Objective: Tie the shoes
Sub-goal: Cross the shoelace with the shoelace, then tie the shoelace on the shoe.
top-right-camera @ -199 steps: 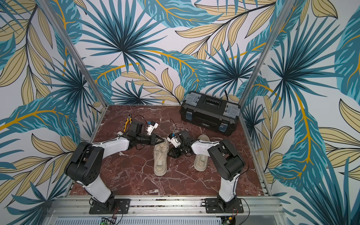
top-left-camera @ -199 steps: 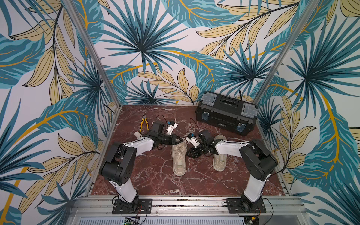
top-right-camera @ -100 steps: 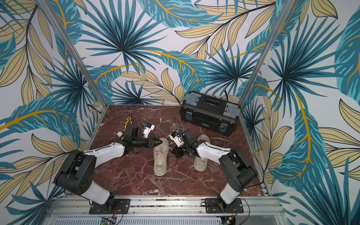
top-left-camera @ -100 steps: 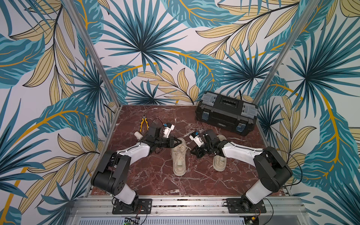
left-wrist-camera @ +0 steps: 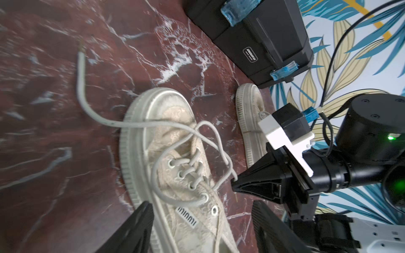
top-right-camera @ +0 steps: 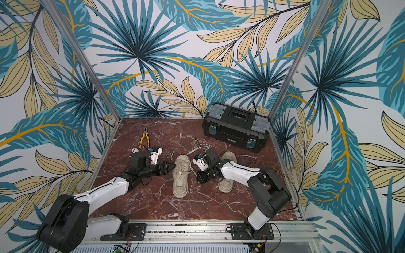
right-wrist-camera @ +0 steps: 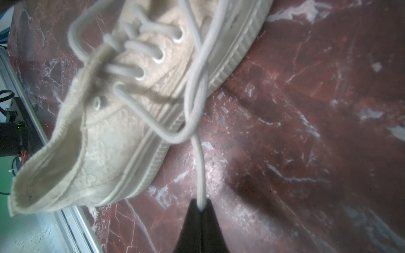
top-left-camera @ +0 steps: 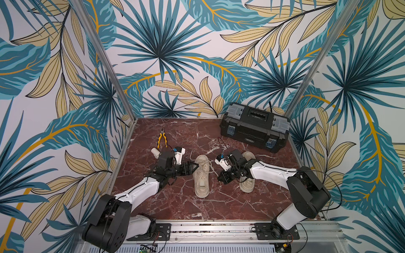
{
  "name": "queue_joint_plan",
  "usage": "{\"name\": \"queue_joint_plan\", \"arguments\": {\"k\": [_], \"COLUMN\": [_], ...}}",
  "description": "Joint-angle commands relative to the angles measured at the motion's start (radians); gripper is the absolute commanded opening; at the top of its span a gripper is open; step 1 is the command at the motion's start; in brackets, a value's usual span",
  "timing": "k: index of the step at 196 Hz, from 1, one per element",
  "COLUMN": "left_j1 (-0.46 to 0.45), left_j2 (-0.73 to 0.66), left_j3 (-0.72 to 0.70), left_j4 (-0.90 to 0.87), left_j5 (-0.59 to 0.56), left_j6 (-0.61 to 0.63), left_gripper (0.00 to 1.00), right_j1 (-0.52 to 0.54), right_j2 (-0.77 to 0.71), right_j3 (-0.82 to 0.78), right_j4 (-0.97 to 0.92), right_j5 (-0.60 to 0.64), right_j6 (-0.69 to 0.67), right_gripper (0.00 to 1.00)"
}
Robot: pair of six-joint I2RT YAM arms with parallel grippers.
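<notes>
Beige lace (right-wrist-camera: 199, 166) runs straight ahead from the right jaws, pinched shut on it, to the shoe (top-left-camera: 201, 175) between both arms, its laced top just ahead of the open left jaws.

White-shelled arms (top-left-camera: 140, 190) — black joints (top-left-camera: 306, 195), thin black cables (left-wrist-camera: 337, 43)

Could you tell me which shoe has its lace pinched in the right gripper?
The fully visible shoe: the right gripper is shut on its lace. The other shoe lies partly hidden under the right arm.
</notes>
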Motion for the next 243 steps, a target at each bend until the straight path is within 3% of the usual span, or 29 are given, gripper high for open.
{"name": "queue_joint_plan", "arguments": {"k": [1, 27, 92, 210, 243], "left_j1": [0.025, 0.039, 0.044, 0.077, 0.079], "left_j2": [-0.033, 0.120, 0.421, 0.587, 0.589], "left_j3": [0.042, 0.187, 0.323, 0.258, 0.293], "left_j4": [-0.220, -0.308, -0.112, 0.307, 0.218], "left_j5": [-0.162, -0.185, -0.103, -0.014, -0.040], "left_j6": [-0.027, -0.028, -0.137, -0.381, -0.354], "left_gripper": [0.78, 0.78, 0.74, 0.57, 0.59], "right_j1": [0.005, 0.005, 0.007, 0.008, 0.009], "right_j2": [-0.019, -0.031, -0.048, -0.057, -0.061], "right_j3": [-0.012, -0.004, -0.010, -0.022, -0.024], "right_j4": [-0.025, -0.024, -0.020, -0.012, -0.011], "right_j5": [0.027, 0.057, 0.075, 0.082, 0.089], "right_j6": [0.016, 0.018, 0.024, 0.030, 0.033], "right_gripper": [0.00, 0.00, 0.00, 0.00, 0.00]}}
